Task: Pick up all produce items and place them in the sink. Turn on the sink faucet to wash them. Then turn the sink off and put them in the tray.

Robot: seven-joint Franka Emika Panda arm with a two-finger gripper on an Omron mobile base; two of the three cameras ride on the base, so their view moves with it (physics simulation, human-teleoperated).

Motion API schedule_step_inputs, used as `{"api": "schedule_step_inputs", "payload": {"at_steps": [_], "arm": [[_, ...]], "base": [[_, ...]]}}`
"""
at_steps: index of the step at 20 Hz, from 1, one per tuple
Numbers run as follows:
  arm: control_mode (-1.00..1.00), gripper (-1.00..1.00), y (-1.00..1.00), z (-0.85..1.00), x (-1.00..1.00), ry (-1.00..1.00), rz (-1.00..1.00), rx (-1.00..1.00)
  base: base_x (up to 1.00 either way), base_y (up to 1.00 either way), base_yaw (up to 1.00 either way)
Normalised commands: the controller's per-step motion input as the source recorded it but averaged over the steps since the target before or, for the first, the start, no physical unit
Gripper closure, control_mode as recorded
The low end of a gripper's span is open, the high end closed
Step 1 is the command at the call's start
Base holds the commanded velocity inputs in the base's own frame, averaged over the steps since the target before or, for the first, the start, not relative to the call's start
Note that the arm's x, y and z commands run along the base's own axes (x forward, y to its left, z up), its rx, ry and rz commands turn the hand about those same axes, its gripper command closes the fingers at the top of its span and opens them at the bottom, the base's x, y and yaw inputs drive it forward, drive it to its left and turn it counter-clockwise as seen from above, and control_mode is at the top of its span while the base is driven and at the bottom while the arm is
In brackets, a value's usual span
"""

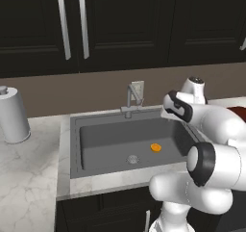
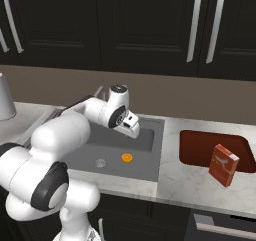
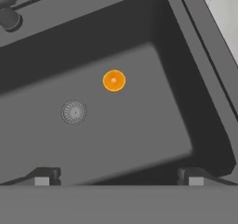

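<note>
produce: orange piece (image 3: 114,81) lying in sink (image 1: 77,171) | gripper (image 3: 118,180): I'm hovering it, jaws spread, empty | left: I'm judging faucet (image 1: 130,99) wash, tray (image 2: 192,150)

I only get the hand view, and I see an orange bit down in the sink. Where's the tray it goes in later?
Observer: The dark red tray lies on the counter, right of the sink.
Operator: Is something in it already?
Observer: A small red box stands at its near edge; I cannot tell whether it is inside.
Operator: What's on the sink's other side?
Observer: A white paper towel roll stands on the counter to the left.
</note>
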Motion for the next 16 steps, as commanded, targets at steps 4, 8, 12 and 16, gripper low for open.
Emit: {"api": "schedule_step_inputs", "payload": {"at_steps": [4,8,12,16], "arm": [[-1.0,-1.0,0.0,-0.26,0.01,0.0,0.0,-0.01],[-1.0,-1.0,0.0,-0.27,0.03,0.0,0.0,0.0],[-1.0,-1.0,0.0,-0.28,0.15,0.0,0.02,0.0],[-1.0,-1.0,0.01,-0.28,0.19,0.0,0.03,0.0]], "base": [[0.0,0.0,0.0],[0.0,0.0,0.0],[0.0,0.0,0.0],[0.0,0.0,0.0]]}}
